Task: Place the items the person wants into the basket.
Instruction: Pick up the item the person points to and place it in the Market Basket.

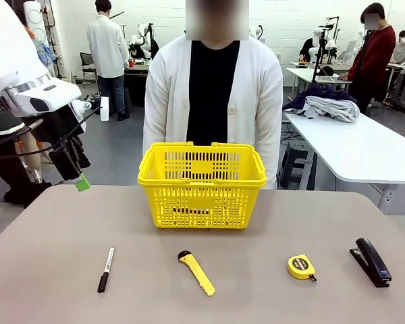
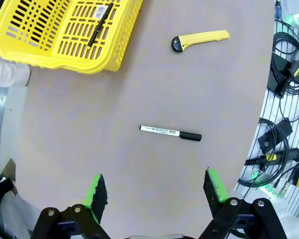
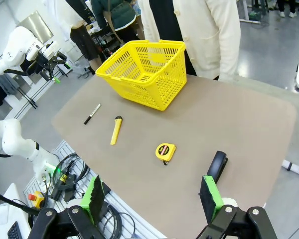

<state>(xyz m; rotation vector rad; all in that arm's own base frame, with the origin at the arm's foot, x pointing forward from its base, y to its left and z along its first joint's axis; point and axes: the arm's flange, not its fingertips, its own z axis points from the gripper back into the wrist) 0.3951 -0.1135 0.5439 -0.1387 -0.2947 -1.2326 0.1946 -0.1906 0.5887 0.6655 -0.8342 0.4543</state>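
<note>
Behind the desk [image 1: 54, 236] is a big work room with white tables, and the person [image 1: 212, 88] in the white cardigan stands at the far side. From the front, the yellow basket [image 1: 202, 182] sits on the desk just in front of the person. Four things lie in a row on the near part of the desk. The marker [image 1: 106, 268] is on the left, then comes the yellow knife [image 1: 196, 273], then the little tape measure [image 1: 301, 266], and the black stapler [image 1: 371, 262] is far on the right. They are all well apart. The left hand [image 1: 77, 177] hangs in the air over the desk's left part (from this side I cannot tell how its fingers stand).

Looking down from the left wrist, the left hand [image 2: 156, 189] has its two green-tipped fingers spread wide with nothing between them. The marker [image 2: 170, 133] lies on the desk beyond them, not touching. The knife [image 2: 200, 40] lies farther off. The basket [image 2: 40, 30] is in the top corner, and the slim black pen [image 2: 100, 24] lies inside it on the bottom (a white sleeve [image 2: 7, 69] shows beside the basket).

From the right wrist, the right hand [image 3: 152, 196] is spread wide too and pinches nothing. The stapler [image 3: 218, 166] lies on the desk near one fingertip. The tape measure [image 3: 165, 150], the knife [image 3: 116, 130] and the marker [image 3: 92, 113] run off in a line. The basket [image 3: 144, 72] stands beyond them, close to the person [image 3: 204, 35].
</note>
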